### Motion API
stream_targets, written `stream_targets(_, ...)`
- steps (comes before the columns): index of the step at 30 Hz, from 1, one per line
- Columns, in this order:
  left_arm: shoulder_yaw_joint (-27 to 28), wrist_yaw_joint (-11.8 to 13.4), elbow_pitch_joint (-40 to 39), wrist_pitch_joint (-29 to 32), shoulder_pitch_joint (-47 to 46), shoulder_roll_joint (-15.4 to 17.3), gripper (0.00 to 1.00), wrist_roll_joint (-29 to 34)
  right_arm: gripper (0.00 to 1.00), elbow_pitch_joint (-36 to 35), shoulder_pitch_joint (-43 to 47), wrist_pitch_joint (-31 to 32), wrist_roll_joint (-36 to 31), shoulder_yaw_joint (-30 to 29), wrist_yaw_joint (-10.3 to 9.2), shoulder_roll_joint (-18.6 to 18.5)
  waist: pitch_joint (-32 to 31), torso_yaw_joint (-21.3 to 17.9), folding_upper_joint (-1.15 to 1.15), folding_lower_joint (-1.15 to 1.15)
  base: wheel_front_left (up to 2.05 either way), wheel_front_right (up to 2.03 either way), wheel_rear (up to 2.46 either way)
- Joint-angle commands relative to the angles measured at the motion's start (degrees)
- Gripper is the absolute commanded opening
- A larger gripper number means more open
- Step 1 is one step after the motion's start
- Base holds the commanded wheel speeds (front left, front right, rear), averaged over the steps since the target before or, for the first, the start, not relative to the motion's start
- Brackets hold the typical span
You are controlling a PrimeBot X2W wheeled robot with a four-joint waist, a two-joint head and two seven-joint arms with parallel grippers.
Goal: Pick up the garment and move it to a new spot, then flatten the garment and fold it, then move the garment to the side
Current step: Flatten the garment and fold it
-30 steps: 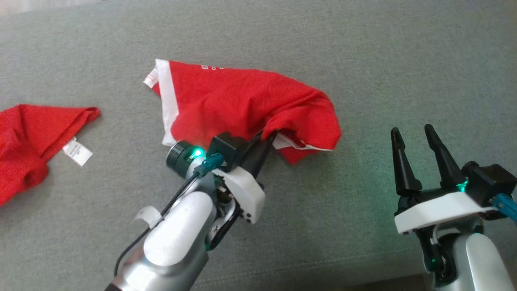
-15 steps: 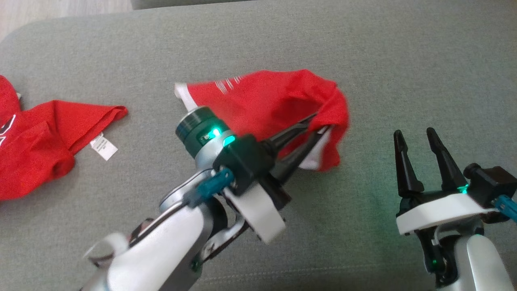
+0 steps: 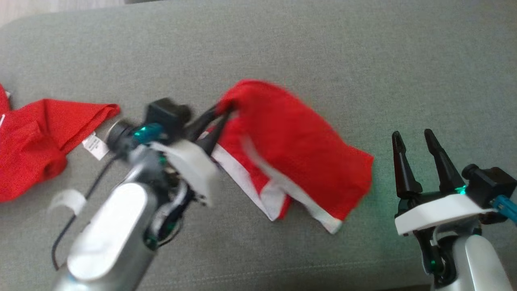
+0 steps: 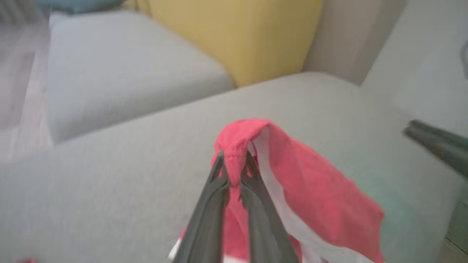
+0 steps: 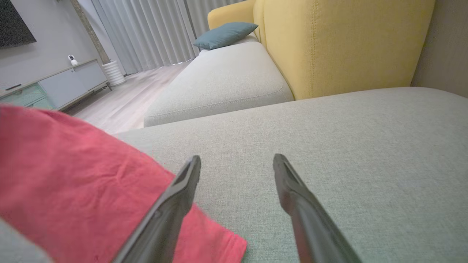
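Observation:
The garment (image 3: 295, 157) is red with white trim and hangs lifted over the grey cushion (image 3: 282, 48), its lower edge trailing toward the right. My left gripper (image 3: 224, 111) is shut on a bunched top edge of it; in the left wrist view the fingers pinch the red fabric (image 4: 234, 153) at their tips (image 4: 234, 175). My right gripper (image 3: 412, 135) stands open at the lower right, empty, just right of the garment's hanging corner. In the right wrist view the garment (image 5: 73, 175) lies left of the spread fingers (image 5: 182, 190).
Another red garment (image 3: 36, 137) with a white label lies at the left edge of the cushion. A yellow sofa back (image 5: 340, 44), a second grey cushion (image 5: 219, 84) and a teal pillow (image 5: 223, 33) stand beyond. Bare grey cushion lies ahead and to the right.
My left gripper has swung left and up with the garment, flipping it so it now hangs to the right of the fingers. The head camera has shifted. The right arm stays still.

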Motion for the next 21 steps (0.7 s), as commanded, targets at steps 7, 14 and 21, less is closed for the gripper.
stream_targets(7,7.7,-0.4,19.6,-6.3,-2.3,-0.1,0.00,-5.4,1.00,-2.1,-2.8,-0.2,-0.3,2.0,0.43,-0.1,2.4,-1.0,0.00,0.00,0.00,0.00,0.00)
stream_targets(14,9.0,-2.0,33.4,-16.1,-3.4,-3.6,1.00,-6.8,1.00,-2.4,-2.9,-0.1,-1.2,1.7,0.43,-0.1,2.6,-1.0,0.00,0.00,0.00,0.00,0.00)
stream_targets(21,9.7,2.1,34.5,-25.7,1.4,-3.8,1.00,-4.2,1.00,-3.3,-1.9,0.7,-2.5,1.3,0.43,-0.1,-0.1,0.4,0.00,0.00,0.00,0.00,0.00)
